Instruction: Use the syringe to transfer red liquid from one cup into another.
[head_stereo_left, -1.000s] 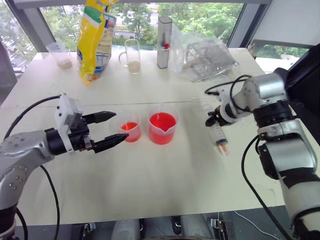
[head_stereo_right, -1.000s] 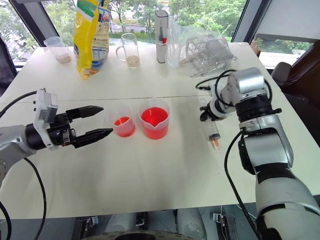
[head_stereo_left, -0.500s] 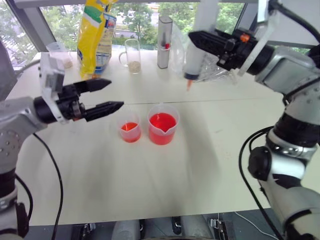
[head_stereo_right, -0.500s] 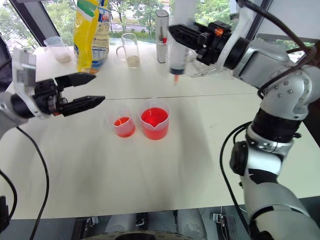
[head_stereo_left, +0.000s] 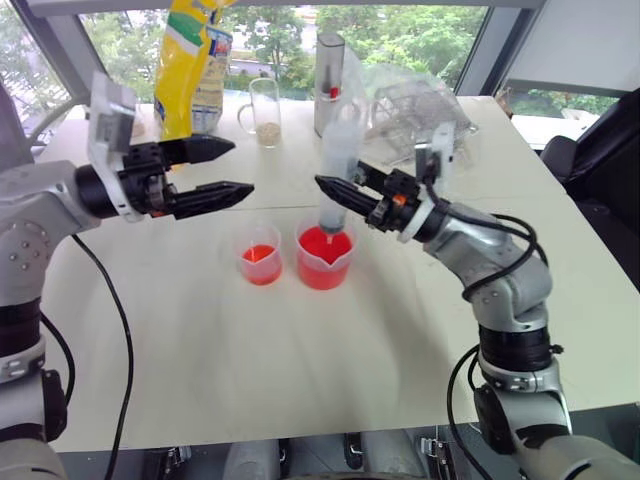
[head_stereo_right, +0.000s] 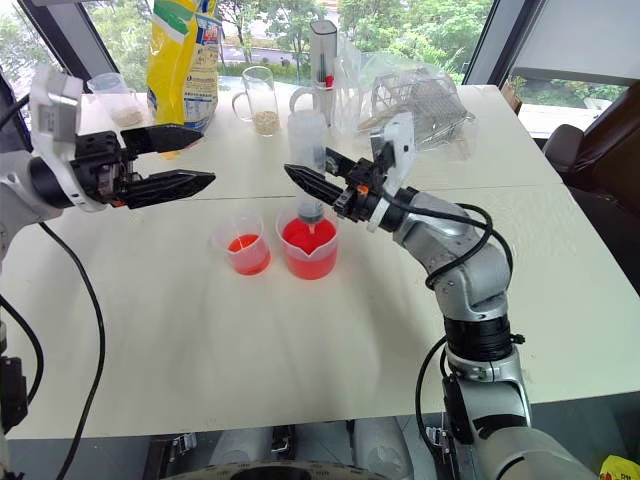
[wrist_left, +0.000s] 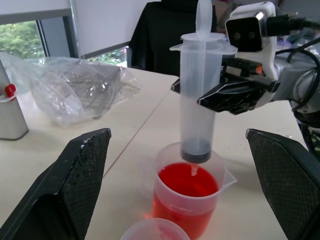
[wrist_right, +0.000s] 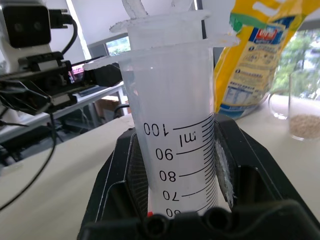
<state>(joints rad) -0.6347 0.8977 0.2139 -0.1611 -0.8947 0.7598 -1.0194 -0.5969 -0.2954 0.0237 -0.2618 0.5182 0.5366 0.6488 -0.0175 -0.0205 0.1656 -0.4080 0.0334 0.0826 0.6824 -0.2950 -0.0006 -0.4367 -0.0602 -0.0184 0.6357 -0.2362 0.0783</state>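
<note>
The syringe stands upright, tip down over the red liquid in the beaker, gripped by the right claw. At nine o'clock sits the smaller cup. The left claw hangs released. Next, I'd judge: dip, then draw the plunger.

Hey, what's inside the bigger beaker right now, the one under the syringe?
The bigger beaker holds red liquid, and the syringe tip dips in from above, held upright by the right gripper. The beaker's bottom is hidden by the liquid.
</note>
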